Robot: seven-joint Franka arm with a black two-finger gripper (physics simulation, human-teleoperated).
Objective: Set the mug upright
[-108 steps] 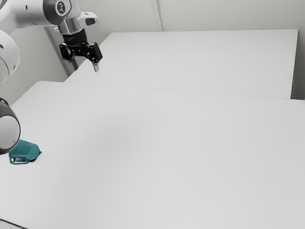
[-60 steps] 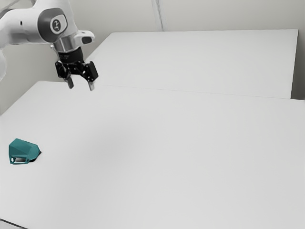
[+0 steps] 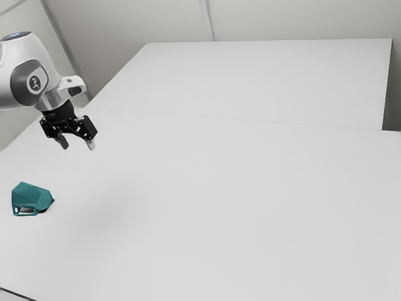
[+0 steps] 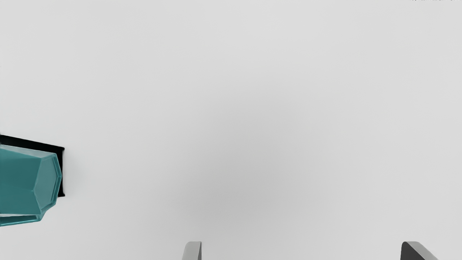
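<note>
My white table spreads out under the rig. Over its far left part hangs my gripper, fingers wide apart, nothing between them. The teal mug lies on its side at the left, nearer than the gripper and apart from it, base to the right. I'd guess it's light and rigid, perhaps slippery; I'd squeeze across the flat-sided body, clear of the slim handle.

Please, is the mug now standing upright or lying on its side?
Lying on its side: the mug has its handle low, against the table.
</note>
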